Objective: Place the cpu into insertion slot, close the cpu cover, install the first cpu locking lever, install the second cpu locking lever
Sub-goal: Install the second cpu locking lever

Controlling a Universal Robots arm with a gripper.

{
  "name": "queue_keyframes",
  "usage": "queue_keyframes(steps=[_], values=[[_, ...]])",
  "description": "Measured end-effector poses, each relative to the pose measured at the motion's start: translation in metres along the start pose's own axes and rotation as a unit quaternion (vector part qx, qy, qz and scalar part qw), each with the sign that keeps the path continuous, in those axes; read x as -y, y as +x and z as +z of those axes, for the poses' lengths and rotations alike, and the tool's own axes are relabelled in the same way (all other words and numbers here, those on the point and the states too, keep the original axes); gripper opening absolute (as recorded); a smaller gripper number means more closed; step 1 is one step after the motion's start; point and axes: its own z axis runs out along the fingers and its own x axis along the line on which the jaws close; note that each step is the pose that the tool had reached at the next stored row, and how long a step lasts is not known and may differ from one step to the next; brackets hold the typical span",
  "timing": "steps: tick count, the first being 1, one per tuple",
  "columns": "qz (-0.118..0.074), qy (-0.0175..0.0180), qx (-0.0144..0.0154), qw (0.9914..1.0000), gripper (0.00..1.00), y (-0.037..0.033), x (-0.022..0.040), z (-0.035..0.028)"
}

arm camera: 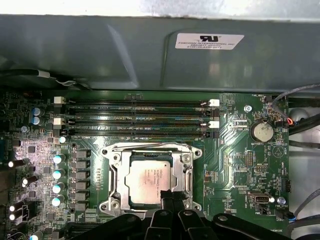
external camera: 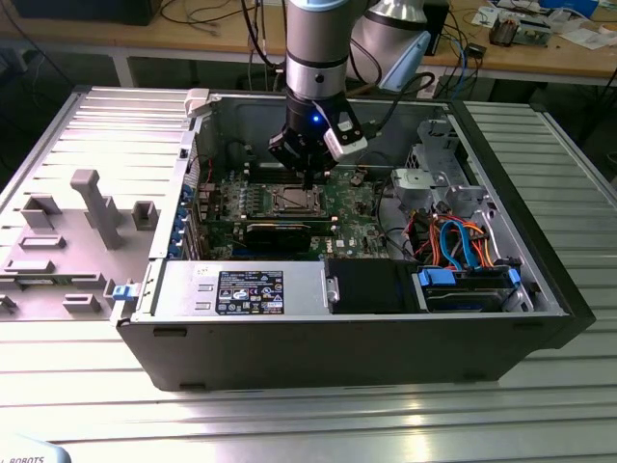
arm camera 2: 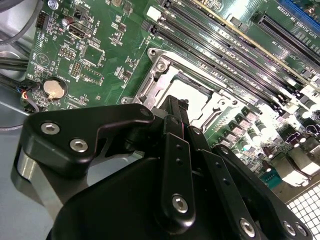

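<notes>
At the centre of the green motherboard (arm camera: 235, 165), the cpu (arm camera: 149, 181) sat flat in the insertion slot (arm camera: 131, 159), silver-beige top facing up. The cpu cover (arm camera: 116, 172) lay down around it as a silver frame, the chip showing through its square window. In the second wrist view the same cover (arm camera 2: 165, 80) showed just beyond the black linkage.

The claw (arm camera: 169, 196) hovered directly over the socket edge nearest the arm; its black fingers (arm camera: 165, 199) looked pressed together into one narrow tip, nothing pinched between them. Tip overlapped the cover's near edge in the first wrist view; contact could not be confirmed. In the exterior view the claw (external camera: 307, 180) hung straight down over the socket (external camera: 292, 201), wrist vertical, a blue light on the arm.

Four long memory slots (arm camera: 137, 120) ran beside the socket on the chassis wall side. A round coin cell (arm camera: 261, 131) sat near the board's corner, well apart from the socket. A row of capacitors (arm camera: 57, 172) lined the socket's other side.

The open computer case (external camera: 347, 338) lay on its side on the ribbed metal worktop (external camera: 308, 415), drive bay with blue and orange cables (external camera: 463, 246) toward the exterior view's right, grey fixture blocks (external camera: 92, 207) toward its left.
</notes>
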Motion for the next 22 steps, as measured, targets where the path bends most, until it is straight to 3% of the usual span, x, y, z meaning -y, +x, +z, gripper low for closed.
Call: queue_keyframes(steps=[11, 15, 22], values=[[0.000, 0.0012, -0.0001, 1.00000, 0.11, 0.0001, 0.0062, -0.0005], [0.000, 0.0004, 0.0001, 1.00000, 0.11, -0.0002, 0.0063, -0.0131], [0.000, 0.0004, 0.0000, 1.00000, 0.11, -0.0001, 0.0074, -0.0131]])
